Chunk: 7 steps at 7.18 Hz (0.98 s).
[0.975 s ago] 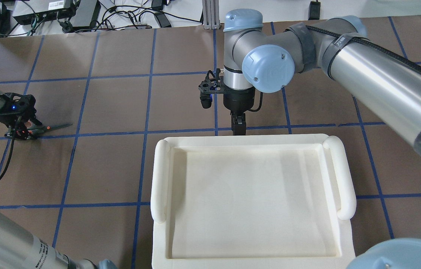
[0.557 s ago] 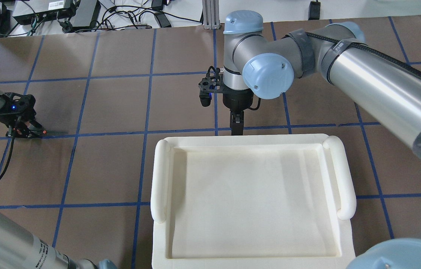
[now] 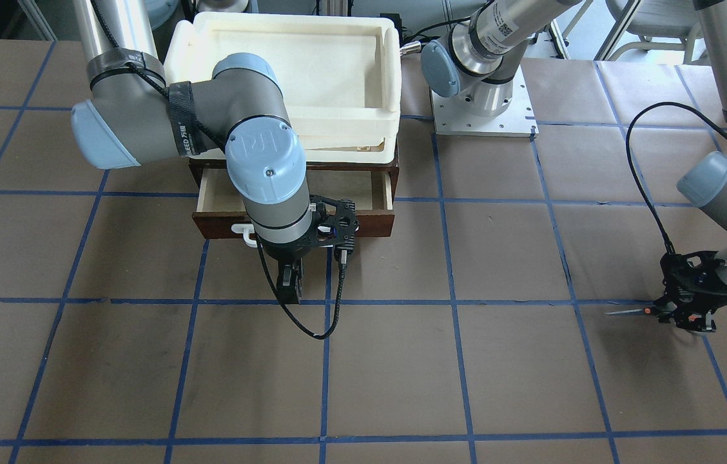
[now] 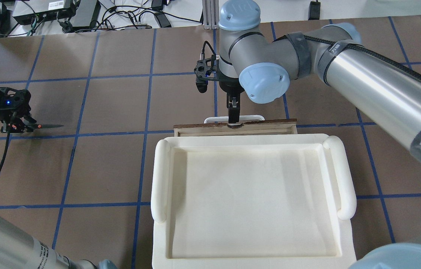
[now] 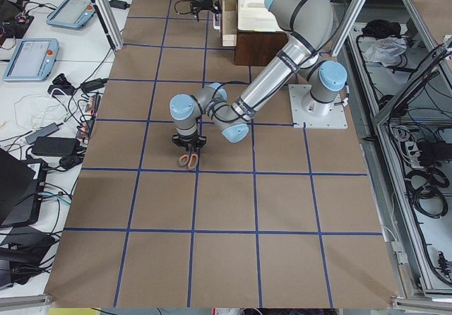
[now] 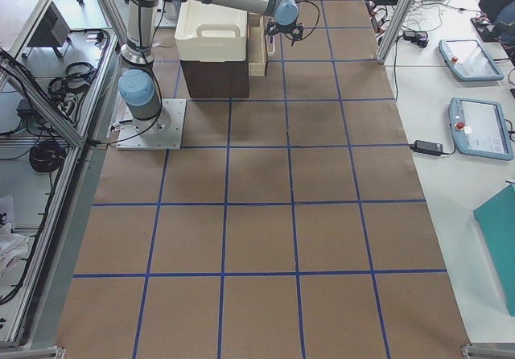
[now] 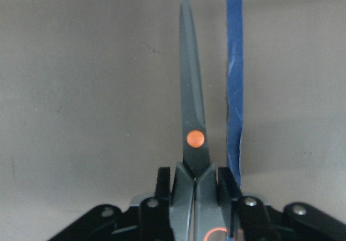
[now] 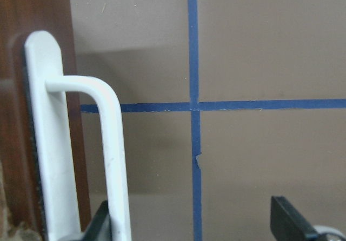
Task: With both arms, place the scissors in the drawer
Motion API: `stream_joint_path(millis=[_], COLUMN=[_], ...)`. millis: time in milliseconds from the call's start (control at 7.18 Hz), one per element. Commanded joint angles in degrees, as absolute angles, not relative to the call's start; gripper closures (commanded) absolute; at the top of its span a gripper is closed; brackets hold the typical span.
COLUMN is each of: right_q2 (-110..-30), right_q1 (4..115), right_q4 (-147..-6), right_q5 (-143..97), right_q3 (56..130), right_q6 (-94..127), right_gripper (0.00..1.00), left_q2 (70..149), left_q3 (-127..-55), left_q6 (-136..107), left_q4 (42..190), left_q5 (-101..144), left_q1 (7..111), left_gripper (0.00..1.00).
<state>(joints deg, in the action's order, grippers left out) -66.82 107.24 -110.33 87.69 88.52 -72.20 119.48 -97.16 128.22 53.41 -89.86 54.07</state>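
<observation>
Right hand (image 3: 289, 291), fingers spread, one against white handle (image 8: 111, 144), prob. to draw out the drawer (image 3: 371, 222). Drawer part-open, visible interior bare. Tray (image 3: 391, 64) above drawer, nothing in it. Left hand (image 7: 195, 189) pinches scissors (image 7: 192, 111) near handles, well apart from drawer on robot's left, prob. awaiting full opening.

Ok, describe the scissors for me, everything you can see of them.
The scissors are a small pair with slim dark metal blades, closed to one point, and an orange pivot dot. The left tool is shut on the dark grey shanks just behind the pivot, blades sticking straight out ahead beside a blue tape line. The left side view shows orange-lined handle loops under the tool. Whether they touch the table is unclear.
</observation>
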Motion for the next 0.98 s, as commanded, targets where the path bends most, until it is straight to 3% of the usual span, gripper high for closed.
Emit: stream_joint_path(millis=[0, 418, 836], right_q2=[-66.8, -66.6, -66.4], right_q1=[107.3, 107.2, 106.7], right_q4=[-113.3, -115.8, -116.0], right_q5=[89.5, 89.5, 89.4], right_q3=[88.0, 87.7, 85.1], right_q6=[-74.6, -78.0, -78.0], right_gripper=[0.0, 0.0, 0.0], left_q2=[117.4, 113.1, 104.5], left_q3=[-97.0, -96.3, -89.6], left_q6=[128.1, 127.1, 118.2], left_q4=[54.0, 59.3, 81.3], left_q5=[-90.2, -92.5, -91.8], left_q1=[54.7, 58.0, 64.7], left_gripper=[1.0, 1.0, 1.0])
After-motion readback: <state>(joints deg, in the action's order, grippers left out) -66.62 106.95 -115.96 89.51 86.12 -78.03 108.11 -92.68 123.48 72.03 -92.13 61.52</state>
